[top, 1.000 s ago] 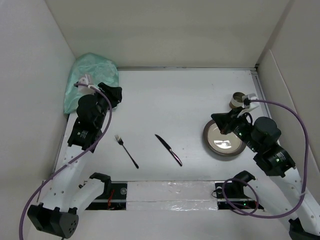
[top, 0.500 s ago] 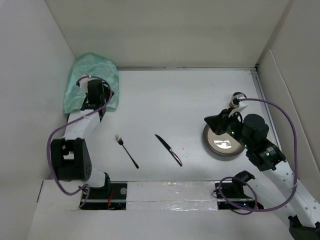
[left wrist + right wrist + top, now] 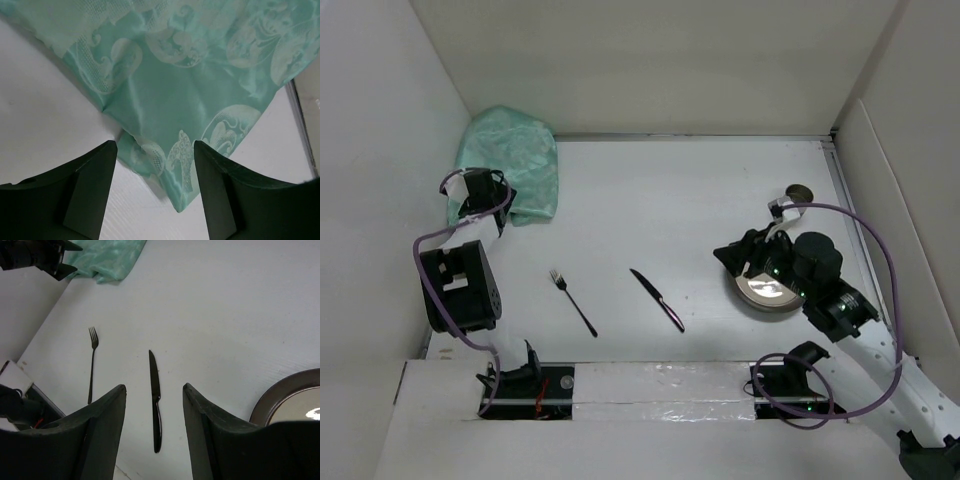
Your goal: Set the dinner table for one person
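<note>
The dinner table is a white tabletop with upright white panels. A crumpled green patterned cloth lies at its far left corner. My left gripper hovers at the cloth's near-left edge. It is open, and a corner of the cloth lies on the table between the two dark fingers without being pinched. My right gripper hangs open just left of the dark-rimmed plate. In the right wrist view a black knife lies below the gap, with a black fork to its left.
The fork and knife lie diagonally at the table's near middle. A small dark cup stands beyond the plate near the right panel. The arm bases and taped strip sit along the near edge.
The left gripper slid left off the cloth's top to its near-left edge and opened wider. The right gripper opened from shut and moved left, away from over the plate.
</note>
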Available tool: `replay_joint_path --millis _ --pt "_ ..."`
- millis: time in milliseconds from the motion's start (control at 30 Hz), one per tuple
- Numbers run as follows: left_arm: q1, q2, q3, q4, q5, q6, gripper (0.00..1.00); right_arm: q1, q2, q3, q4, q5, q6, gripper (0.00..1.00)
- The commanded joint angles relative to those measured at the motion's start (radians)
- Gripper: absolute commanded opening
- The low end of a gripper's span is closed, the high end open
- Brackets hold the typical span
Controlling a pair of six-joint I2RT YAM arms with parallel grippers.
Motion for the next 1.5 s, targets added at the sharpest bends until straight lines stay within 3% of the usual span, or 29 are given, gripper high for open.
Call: replay_joint_path --millis 0,267,333,400,433,467,567,800,833,967,1067,1233,1267,1333,1467 --pt "-0.007 0.076 0.058 0.030 0.071 0.020 0.61 0.008 0.010 -0.013 0.062 -0.040 -0.007 0.55" --pt "-0.048 0.198 0.109 0.061 0.148 0.021 0.60 0.008 0.037 -0.027 0.087 -0.053 -0.009 0.55" --pt "-0.059 0.229 0.129 0.076 0.166 0.009 0.55 0.008 0.059 -0.015 0.079 -0.064 -0.010 0.55" --pt "-0.085 0.243 0.130 0.118 0.230 0.006 0.41 0.008 0.077 -0.029 0.113 -0.073 -0.004 0.55" --pt "-0.096 0.257 0.135 0.122 0.241 0.003 0.34 0.008 0.086 -0.029 0.121 -0.073 -0.004 0.55" --pt "-0.122 0.266 0.139 0.126 0.253 -0.006 0.17 0.008 0.094 -0.024 0.116 -0.071 -0.006 0.55" --pt "-0.188 0.288 0.168 0.149 0.310 -0.019 0.00 0.008 0.123 -0.036 0.160 -0.060 0.005 0.55" --pt "-0.369 0.317 0.242 0.178 0.373 -0.045 0.00 0.008 0.238 0.000 0.205 -0.019 -0.015 0.55" --pt "-0.383 0.317 0.247 0.178 0.378 -0.045 0.05 0.008 0.250 0.007 0.205 -0.011 -0.017 0.55" --pt "-0.406 0.303 0.260 0.166 0.421 -0.016 0.55 0.008 0.316 0.020 0.245 0.006 -0.017 0.59" --pt "-0.406 0.227 0.216 0.129 0.401 0.017 0.71 0.008 0.382 0.033 0.266 -0.001 -0.014 0.60" --pt "-0.406 -0.060 -0.034 0.168 0.183 0.009 0.73 0.017 0.471 0.056 0.312 -0.042 -0.017 0.60" --pt "-0.406 -0.111 -0.134 0.196 0.068 -0.044 0.72 0.017 0.471 0.056 0.317 -0.044 -0.017 0.60" --pt "-0.375 -0.232 -0.248 0.249 0.042 -0.115 0.70 0.026 0.459 0.036 0.355 -0.047 -0.017 0.60" --pt "-0.291 -0.295 -0.434 0.287 0.031 -0.255 0.69 0.036 0.435 0.039 0.334 -0.033 -0.026 0.60"
